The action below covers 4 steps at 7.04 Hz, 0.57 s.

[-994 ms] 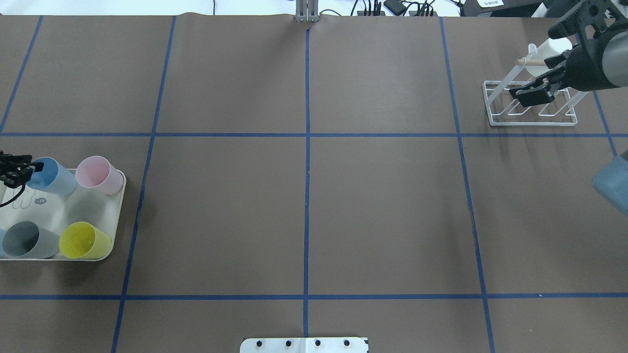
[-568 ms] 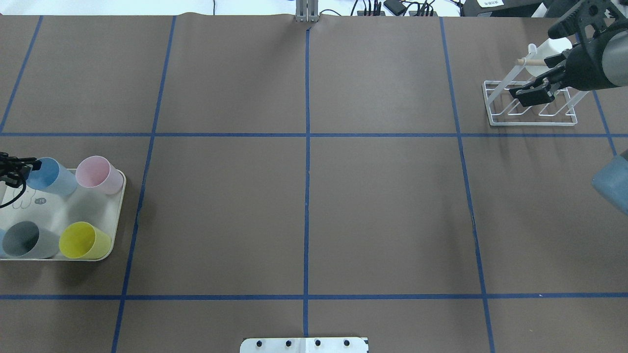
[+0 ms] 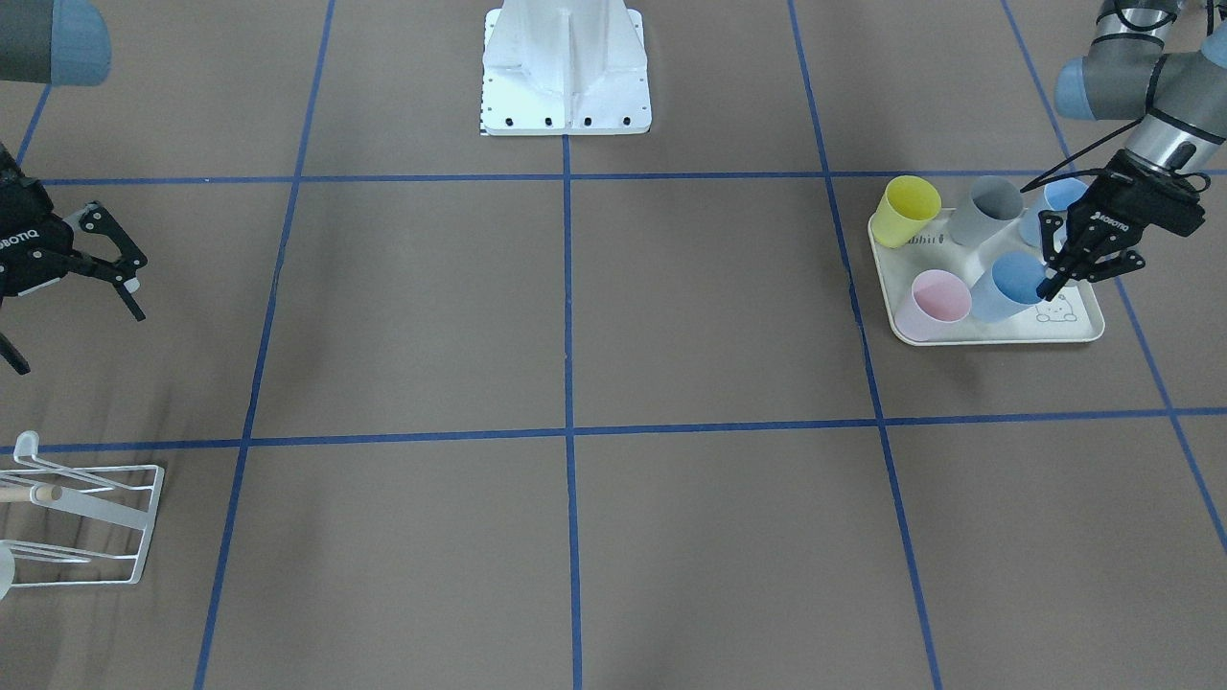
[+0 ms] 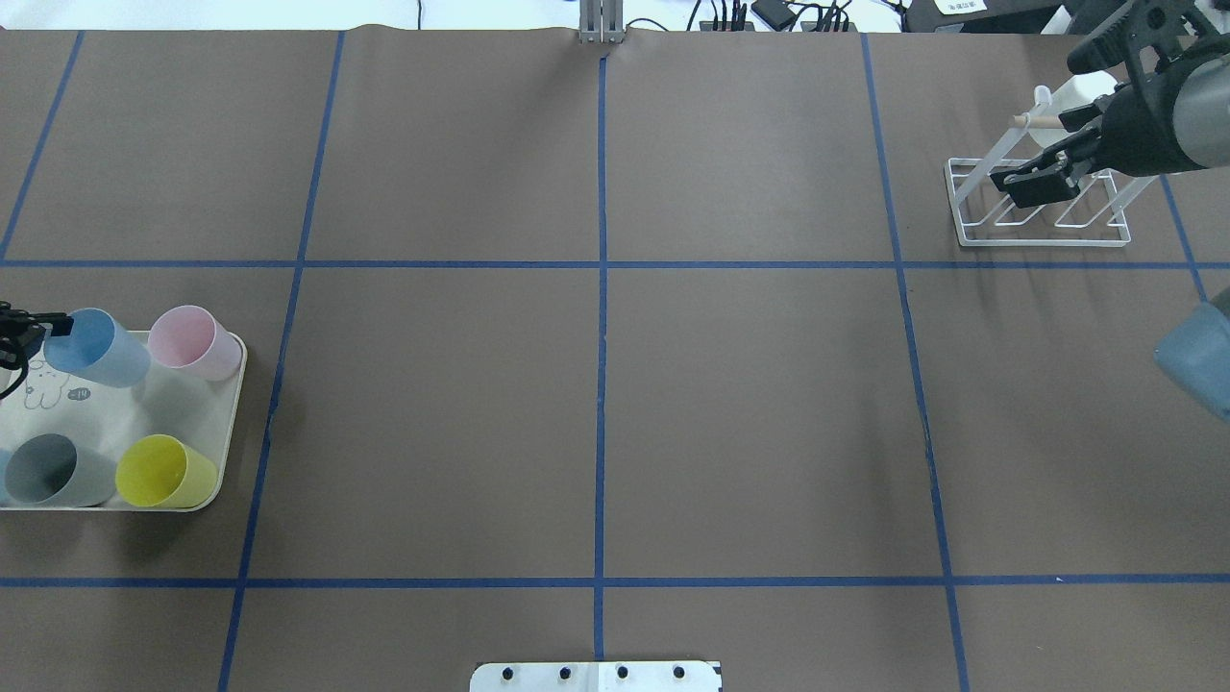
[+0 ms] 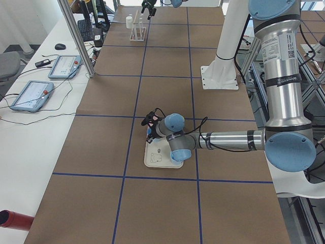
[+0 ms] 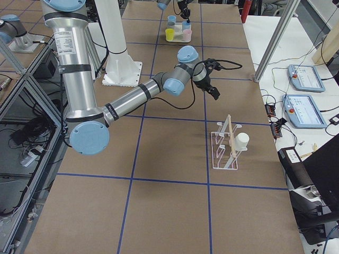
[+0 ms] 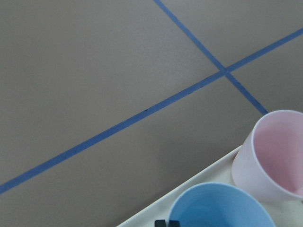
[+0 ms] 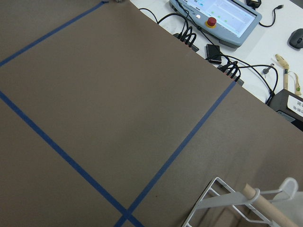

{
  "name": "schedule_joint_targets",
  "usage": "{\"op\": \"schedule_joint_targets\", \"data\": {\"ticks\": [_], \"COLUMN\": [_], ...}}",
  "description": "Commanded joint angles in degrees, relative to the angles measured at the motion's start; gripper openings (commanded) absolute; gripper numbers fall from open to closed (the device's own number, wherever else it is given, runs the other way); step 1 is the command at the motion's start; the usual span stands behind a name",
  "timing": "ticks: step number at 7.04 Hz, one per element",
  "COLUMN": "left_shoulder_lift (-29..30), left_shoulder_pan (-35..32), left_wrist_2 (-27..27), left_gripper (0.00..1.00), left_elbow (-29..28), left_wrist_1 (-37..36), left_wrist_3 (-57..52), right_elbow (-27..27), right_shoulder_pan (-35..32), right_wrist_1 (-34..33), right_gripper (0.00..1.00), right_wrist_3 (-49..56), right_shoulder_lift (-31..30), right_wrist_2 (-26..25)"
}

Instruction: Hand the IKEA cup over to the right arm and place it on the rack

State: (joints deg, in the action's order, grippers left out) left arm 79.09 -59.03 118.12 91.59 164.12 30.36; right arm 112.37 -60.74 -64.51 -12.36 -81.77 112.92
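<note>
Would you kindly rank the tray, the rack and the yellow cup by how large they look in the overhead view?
1. tray, though cut off at the edge
2. rack
3. yellow cup

L tool (image 3: pixel 1045 259) edged outward; R tool (image 3: pixel 82 343) shifted slightly.

Bright, diffuse overhead light is illuminating the worktop (image 4: pixel 750 413) evenly; faint, soft shadows are falling beside the rack (image 4: pixel 1043 242) and the tray (image 4: pixel 163 408).
</note>
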Motion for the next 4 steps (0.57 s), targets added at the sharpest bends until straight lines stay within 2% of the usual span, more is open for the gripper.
{"op": "schedule_joint_targets", "data": {"ticks": [1, 2, 3, 4], "left_shoulder_lift": [0.8, 1.0, 2.5, 4.7], "left_shoulder_pan": [-9.2, -9.4, -9.3, -8.8], "left_wrist_2": [10.2, 11.1, 11.1, 11.6], "left_gripper": [0.0, 0.0, 0.0, 0.0], "left_elbow": [4.1, 10.0, 16.5, 20.1], "left_wrist_1": [-3.2, -8.7, -12.7, -13.1], "left_wrist_3": [0.7, 5.1, 19.0, 33.8], "right_elbow": [-0.5, -1.0, -1.1, -1.1], "right_shoulder_pan": [1.0, 2.9, 5.3, 6.2], "right_wrist_1": [5.9, 10.5, 14.0, 14.0], "right_gripper": [1.0, 1.0, 1.0, 1.0], "right_wrist_3": [-1.8, -3.6, -3.9, -6.7], "right_shoulder_lift": [0.4, 0.4, 1.5, 4.7], "right_wrist_2": [-0.2, -0.3, -0.9, -1.1]}}
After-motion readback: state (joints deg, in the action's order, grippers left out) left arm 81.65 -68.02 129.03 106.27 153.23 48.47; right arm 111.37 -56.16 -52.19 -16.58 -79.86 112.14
